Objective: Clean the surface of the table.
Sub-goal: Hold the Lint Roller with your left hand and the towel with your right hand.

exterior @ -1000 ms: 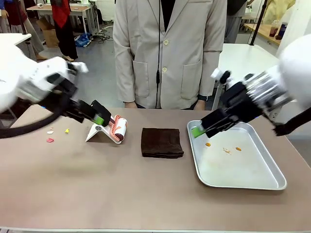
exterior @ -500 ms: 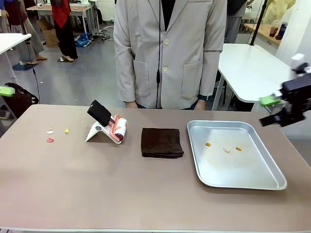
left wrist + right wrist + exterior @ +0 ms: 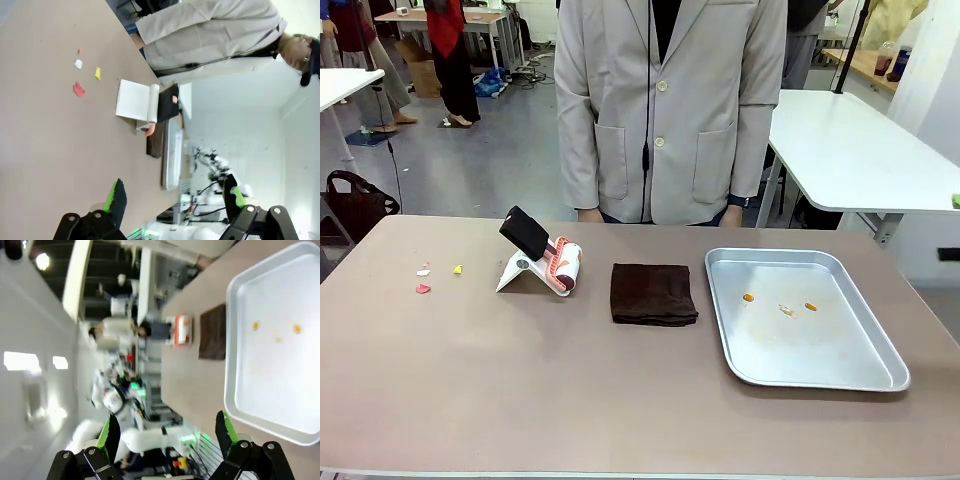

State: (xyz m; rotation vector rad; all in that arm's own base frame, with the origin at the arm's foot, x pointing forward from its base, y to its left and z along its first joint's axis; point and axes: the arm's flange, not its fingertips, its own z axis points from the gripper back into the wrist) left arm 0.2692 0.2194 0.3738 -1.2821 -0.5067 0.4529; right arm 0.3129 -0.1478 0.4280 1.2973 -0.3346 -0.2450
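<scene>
The taupe worktop [image 3: 520, 400] carries coloured scraps [image 3: 424, 288] at left, then a lint roller [image 3: 560, 268], a folded brown cloth [image 3: 653, 294] and a metal tray [image 3: 820, 355] at right

Probably a lab: white worktables [image 3: 840, 140], coated person [image 3: 670, 110].

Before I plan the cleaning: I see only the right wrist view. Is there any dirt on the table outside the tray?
Observer: Yes. Small scraps lie on the table near its left end, to the left of the lint roller.
Operator: Which colours do they have?
Observer: One is red, one white and one yellow.
Operator: Is the left tool free to work?
Observer: The left tool is open and holds nothing.
</scene>
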